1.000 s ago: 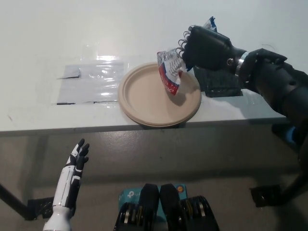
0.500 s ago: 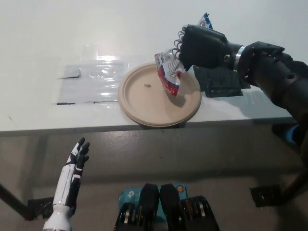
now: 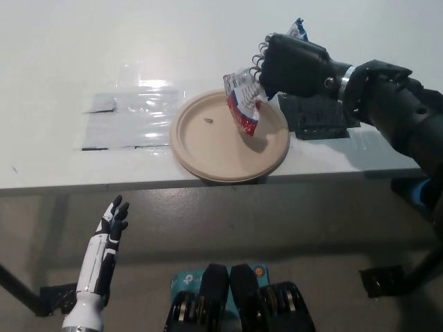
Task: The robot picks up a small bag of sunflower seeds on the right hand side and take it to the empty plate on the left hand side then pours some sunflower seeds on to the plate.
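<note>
White table [image 3: 62, 41], plate [image 3: 214, 149], one seed [image 3: 208, 121]

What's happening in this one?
The robot's black right hand holds a small bag tipped mouth-down over the tan plate at the front edge of the white table. A single seed lies on the plate, so pouring has barely begun. The white left hand hangs open below the table, holding nothing. A clear plastic sheet lies left of the plate.
</note>
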`<act>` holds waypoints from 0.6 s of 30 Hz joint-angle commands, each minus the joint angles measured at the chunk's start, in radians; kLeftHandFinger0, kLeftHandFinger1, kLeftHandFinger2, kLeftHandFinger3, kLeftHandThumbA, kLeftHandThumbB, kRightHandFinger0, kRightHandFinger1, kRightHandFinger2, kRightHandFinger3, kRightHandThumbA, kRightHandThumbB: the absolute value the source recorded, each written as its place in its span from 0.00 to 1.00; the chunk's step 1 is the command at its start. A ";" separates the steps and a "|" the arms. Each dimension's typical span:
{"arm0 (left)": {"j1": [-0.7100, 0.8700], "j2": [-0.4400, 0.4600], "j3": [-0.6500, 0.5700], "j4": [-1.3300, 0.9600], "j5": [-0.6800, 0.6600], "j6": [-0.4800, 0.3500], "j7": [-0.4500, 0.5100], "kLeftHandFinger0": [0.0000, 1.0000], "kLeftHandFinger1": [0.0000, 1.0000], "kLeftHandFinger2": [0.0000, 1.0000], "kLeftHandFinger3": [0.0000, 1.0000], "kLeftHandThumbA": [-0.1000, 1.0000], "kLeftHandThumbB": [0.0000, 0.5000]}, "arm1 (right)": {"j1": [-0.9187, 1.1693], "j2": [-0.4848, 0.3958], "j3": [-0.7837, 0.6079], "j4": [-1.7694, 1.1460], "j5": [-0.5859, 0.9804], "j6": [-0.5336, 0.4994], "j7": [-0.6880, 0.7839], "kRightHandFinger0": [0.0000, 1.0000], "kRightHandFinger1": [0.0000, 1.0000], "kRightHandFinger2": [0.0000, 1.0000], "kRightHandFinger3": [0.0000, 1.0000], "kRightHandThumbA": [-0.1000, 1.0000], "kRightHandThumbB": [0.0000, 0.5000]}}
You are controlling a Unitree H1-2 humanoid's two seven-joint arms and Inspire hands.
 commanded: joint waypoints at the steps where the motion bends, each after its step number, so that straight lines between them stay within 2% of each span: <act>1: 0.007 0.012 0.001 -0.037 -0.012 -0.012 -0.009 1.00 1.00 1.00 1.00 1.00 0.04 | -0.020 -0.021 -0.027 -0.005 0.029 0.043 -0.006 0.00 0.00 0.39 0.17 0.00 0.50; 3: -0.001 0.025 0.004 -0.041 -0.003 -0.005 -0.011 1.00 1.00 1.00 1.00 1.00 0.01 | -0.036 -0.026 -0.033 -0.005 0.031 0.019 -0.004 0.00 0.00 0.42 0.21 0.00 0.54; 5: -0.001 0.015 0.004 -0.034 -0.011 -0.012 -0.005 1.00 1.00 1.00 1.00 1.00 0.01 | -0.058 -0.031 -0.008 -0.002 0.001 0.034 -0.011 0.00 0.00 0.29 0.29 0.00 0.56; 7: -0.003 0.012 0.005 -0.028 -0.016 -0.016 -0.003 1.00 1.00 1.00 1.00 1.00 0.01 | -0.061 -0.035 0.012 -0.002 -0.018 0.034 -0.032 0.00 0.00 0.22 0.22 0.00 0.57; 8: -0.004 0.015 0.002 -0.024 -0.005 -0.027 -0.001 1.00 1.00 1.00 1.00 1.00 0.01 | -0.060 -0.033 0.004 -0.008 -0.005 0.019 0.003 0.00 0.00 0.27 0.20 0.00 0.53; 11: 0.002 0.012 0.005 -0.026 -0.015 -0.020 -0.002 1.00 1.00 1.00 1.00 1.00 0.05 | -0.044 -0.030 -0.006 -0.009 0.007 0.015 -0.021 0.00 0.00 0.27 0.18 0.00 0.48; 12: 0.004 0.011 0.006 -0.027 -0.019 -0.017 -0.002 1.00 1.00 1.00 1.00 1.00 0.06 | -0.038 -0.028 -0.012 -0.008 0.013 0.015 -0.018 0.00 0.01 0.29 0.18 0.00 0.48; 13: 0.002 0.009 0.006 -0.023 -0.021 -0.017 -0.002 1.00 1.00 1.00 1.00 1.00 0.06 | -0.035 -0.028 -0.013 -0.005 0.013 0.026 -0.021 0.00 0.00 0.31 0.14 0.00 0.47; 14: 0.006 0.008 0.002 -0.025 -0.015 -0.018 -0.001 1.00 1.00 1.00 1.00 1.00 0.04 | -0.031 -0.027 -0.004 -0.005 0.004 0.024 -0.015 0.00 0.00 0.34 0.11 0.00 0.53; 16: 0.018 0.014 0.002 -0.044 -0.016 -0.006 -0.007 1.00 1.00 1.00 1.00 1.00 0.04 | -0.015 -0.027 -0.003 -0.011 0.005 0.017 -0.006 0.00 0.00 0.36 0.20 0.00 0.59; 18: 0.015 0.018 0.001 -0.042 -0.013 -0.009 -0.009 1.00 1.00 1.00 1.00 1.00 0.03 | -0.017 -0.028 -0.010 -0.010 0.010 0.028 -0.005 0.00 0.00 0.37 0.15 0.00 0.53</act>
